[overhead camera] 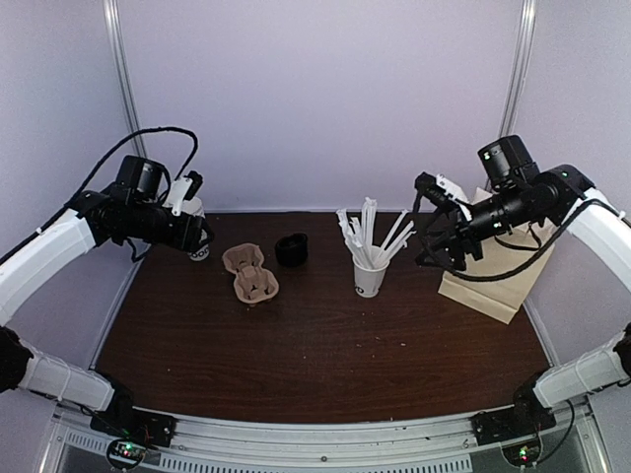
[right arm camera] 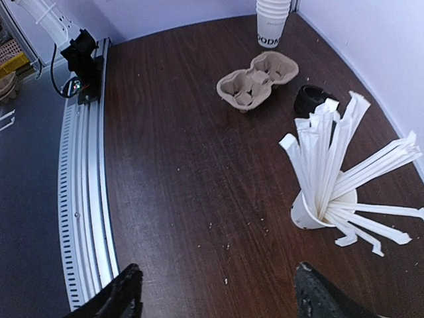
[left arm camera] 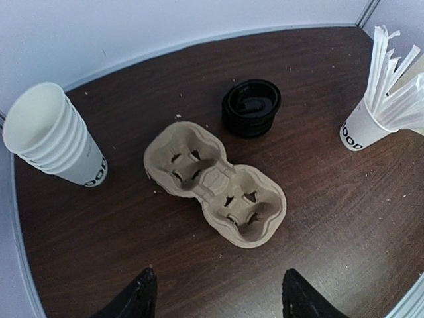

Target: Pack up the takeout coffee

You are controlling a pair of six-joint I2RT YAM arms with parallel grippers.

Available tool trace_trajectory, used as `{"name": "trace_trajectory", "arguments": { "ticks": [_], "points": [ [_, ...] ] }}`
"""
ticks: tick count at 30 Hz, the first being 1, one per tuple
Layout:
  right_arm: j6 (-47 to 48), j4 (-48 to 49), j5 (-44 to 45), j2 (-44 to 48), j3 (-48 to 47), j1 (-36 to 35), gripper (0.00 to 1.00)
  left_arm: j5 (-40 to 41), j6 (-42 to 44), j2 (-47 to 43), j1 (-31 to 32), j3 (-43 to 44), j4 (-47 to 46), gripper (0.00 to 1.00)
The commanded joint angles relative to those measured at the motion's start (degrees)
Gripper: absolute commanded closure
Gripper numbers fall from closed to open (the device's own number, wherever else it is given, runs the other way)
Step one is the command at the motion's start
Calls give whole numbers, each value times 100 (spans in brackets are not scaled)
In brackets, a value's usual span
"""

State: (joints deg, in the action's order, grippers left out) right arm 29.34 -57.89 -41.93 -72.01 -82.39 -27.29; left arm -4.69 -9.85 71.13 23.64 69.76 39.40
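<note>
No white cup with a black dome lid shows in any view. A stack of black lids (overhead camera: 291, 249) (left arm camera: 250, 107) (right arm camera: 311, 99) lies beside a tan two-cup pulp carrier (overhead camera: 250, 273) (left arm camera: 215, 183) (right arm camera: 257, 81). A stack of lidless white cups (overhead camera: 198, 252) (left arm camera: 56, 136) (right arm camera: 272, 20) stands at the back left. My left gripper (overhead camera: 202, 236) (left arm camera: 217, 298) is open and empty, raised by the cup stack. My right gripper (overhead camera: 431, 258) (right arm camera: 215, 295) is open and empty, raised right of the straw cup.
A lidless white cup with long white straws (overhead camera: 370, 276) (left arm camera: 363, 127) (right arm camera: 311, 209) stands right of centre. A brown paper bag (overhead camera: 493, 286) lies flat at the right edge under the right arm. White walls close the back and sides.
</note>
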Motion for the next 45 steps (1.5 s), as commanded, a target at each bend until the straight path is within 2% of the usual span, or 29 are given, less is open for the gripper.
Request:
{"name": "trace_trajectory", "arguments": {
  "ticks": [1,9,12,14,17,20,24,31,34,37,41,45],
  "points": [
    [699,-78,721,-376,42,-369,29,-463,-377,313,22,58,211,36],
    [537,554,200,-1040,376,-390,46,-191,-778,1059,27,343,558,48],
    [265,1029,450,-1019,727,-384,58,-20,-868,1385,80,567,673,52],
    [188,1202,607,-914,914,-355,62,64,-871,1590,116,730,710,53],
    [234,1053,704,-881,1022,-321,63,36,-798,1897,164,961,700,53],
    [71,987,752,-834,1162,-217,63,-227,-613,2265,191,1260,700,63],
    [-276,1155,254,-762,1385,337,63,-609,-297,2772,226,1734,871,66],
    [-90,1404,-95,-489,2101,1129,65,-1004,436,3202,309,2158,1380,54],
    [-46,1945,-20,-198,2680,1188,64,-783,511,3220,326,2143,1398,49],
    [28,1999,196,-279,2662,1253,64,-371,506,3217,326,2285,1395,48],
    [-11,2050,44,-373,2674,1298,64,485,484,3026,326,2618,1439,49],
    [-34,2106,-97,-479,2707,1296,63,1344,708,2952,268,3272,1713,52]
  ]
}}
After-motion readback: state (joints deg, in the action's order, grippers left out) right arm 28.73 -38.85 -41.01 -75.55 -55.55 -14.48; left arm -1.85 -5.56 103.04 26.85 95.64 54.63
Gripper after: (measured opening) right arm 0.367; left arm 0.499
